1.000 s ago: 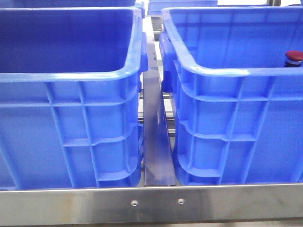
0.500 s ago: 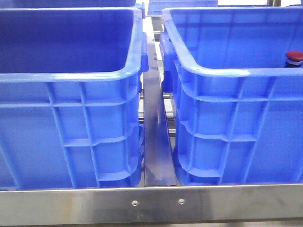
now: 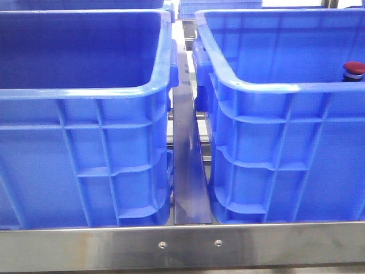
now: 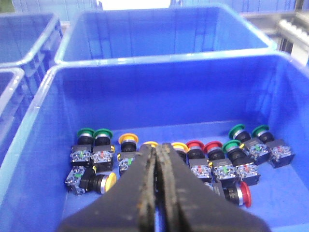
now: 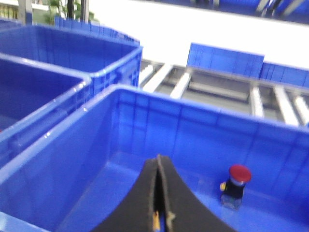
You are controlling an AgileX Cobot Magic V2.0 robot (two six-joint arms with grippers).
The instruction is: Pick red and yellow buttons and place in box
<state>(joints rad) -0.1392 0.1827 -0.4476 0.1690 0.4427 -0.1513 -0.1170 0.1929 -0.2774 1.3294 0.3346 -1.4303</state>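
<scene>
the glossy red domed push button (image 5: 238, 184) stands upright on its dark body on the floor of the big bright blue plastic crate (image 5: 145, 108) on the right, near the far wall. in the front view you only catch its red cap (image 3: 354, 69) peeking over that crate's rolled rim (image 3: 268, 87). the right claw (image 5: 158, 191) hangs inside the same crate, near that button but not touching it, its two dark fingers pressed together. there's a tiny yellowish sliver low in the seam between them, too small to say what it is.

the left claw (image 4: 156, 186) is clenched too, fingers flat against each other with nothing between them. it hovers over another blue ribbed crate (image 4: 41, 111) holding a loose row of push buttons: green caps (image 4: 94, 132), yellow caps (image 4: 128, 138), red caps (image 4: 203, 145), plus a yellow one (image 4: 110, 180) and a red one (image 4: 245, 194) lying on their sides.

in the front view the two crates sit side by side on the steel-edged desk (image 3: 182, 245), a metal divider strip (image 3: 188, 171) between them. neither claw shows there.
</scene>
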